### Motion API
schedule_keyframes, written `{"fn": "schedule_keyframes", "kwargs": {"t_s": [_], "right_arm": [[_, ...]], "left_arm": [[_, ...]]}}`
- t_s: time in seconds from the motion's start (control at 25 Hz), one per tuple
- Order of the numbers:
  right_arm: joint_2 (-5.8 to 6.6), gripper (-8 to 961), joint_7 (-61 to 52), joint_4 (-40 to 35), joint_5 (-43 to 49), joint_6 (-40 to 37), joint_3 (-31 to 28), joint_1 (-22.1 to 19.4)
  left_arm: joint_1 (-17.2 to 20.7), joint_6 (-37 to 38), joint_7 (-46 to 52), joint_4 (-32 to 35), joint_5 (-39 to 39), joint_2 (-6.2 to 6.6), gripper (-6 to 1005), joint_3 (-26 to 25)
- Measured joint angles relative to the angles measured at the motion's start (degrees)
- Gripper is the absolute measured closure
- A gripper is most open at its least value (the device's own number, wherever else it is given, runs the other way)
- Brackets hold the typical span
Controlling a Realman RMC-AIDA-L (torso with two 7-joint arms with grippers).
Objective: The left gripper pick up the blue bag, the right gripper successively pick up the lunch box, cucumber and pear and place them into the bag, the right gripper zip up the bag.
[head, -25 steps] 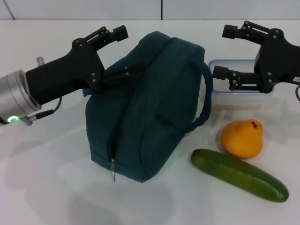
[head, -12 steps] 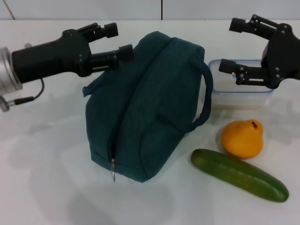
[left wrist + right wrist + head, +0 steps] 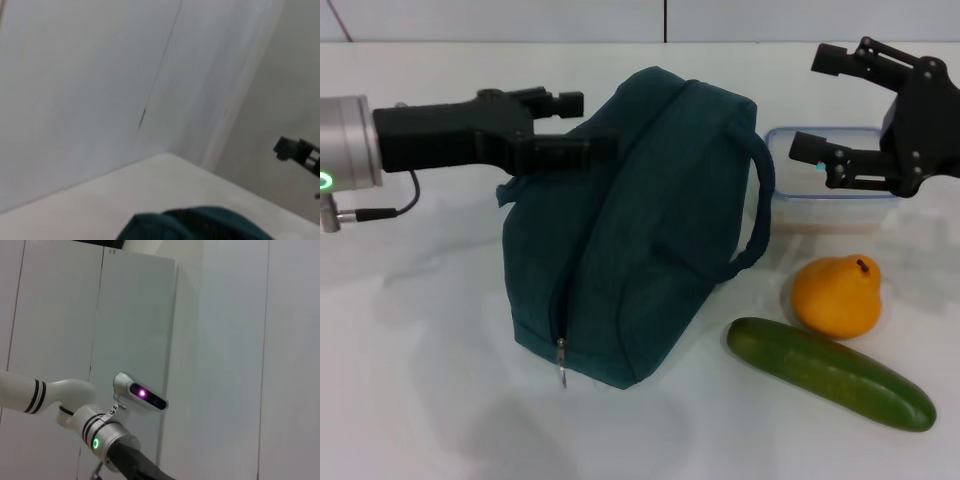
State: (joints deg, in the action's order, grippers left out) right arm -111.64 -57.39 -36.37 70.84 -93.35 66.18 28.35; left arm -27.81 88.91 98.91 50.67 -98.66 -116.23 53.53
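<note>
Black two-fingered left gripper (image 3: 588,126) is reaching, fingers parted, at the soft teal-blue fabric bag (image 3: 635,235) — risking pinching loose cloth and slipping — while the open-fingered right gripper (image 3: 811,104) is hovering over the clear blue-rimmed lunch box (image 3: 830,212).

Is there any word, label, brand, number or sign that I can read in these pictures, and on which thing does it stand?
No readable text in any view.
blue bag: no print or logo shows.
lunch box: none visible.
pear, cucumber: no stickers.
left gripper, right gripper: no readable label; on the left wrist there is only a green light, not a character.
</note>
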Motion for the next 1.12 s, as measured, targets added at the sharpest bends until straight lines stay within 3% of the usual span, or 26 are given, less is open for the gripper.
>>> {"fn": "schedule_keyframes", "kwargs": {"t_s": [0.56, 0.8, 1.0, 1.12], "right_arm": [[-0.63, 84, 0.0, 0.57, 0.09, 0.04, 0.29, -0.29], [-0.61, 83, 0.0, 0.64, 0.09, 0.19, 0.45, -0.83], [-0.69, 83, 0.01, 0.72, 0.07, 0.33, 0.36, -1.79], [-1.51, 84, 0.64, 1.11, -0.29, 0.63, -0.12, -2.51]], "left_arm": [[-0.98, -3.16, -1.27, 0.07, -3.73, -1.55, 233, -0.25], [-1.01, -3.86, -2.38, 0.07, -3.61, -2.52, 439, -0.89], [-0.88, -4.31, -2.34, 0.08, -3.66, -2.79, 710, -1.07], [-0.5, -4.37, -1.97, 0.1, -3.6, -2.96, 845, -1.37]]}}
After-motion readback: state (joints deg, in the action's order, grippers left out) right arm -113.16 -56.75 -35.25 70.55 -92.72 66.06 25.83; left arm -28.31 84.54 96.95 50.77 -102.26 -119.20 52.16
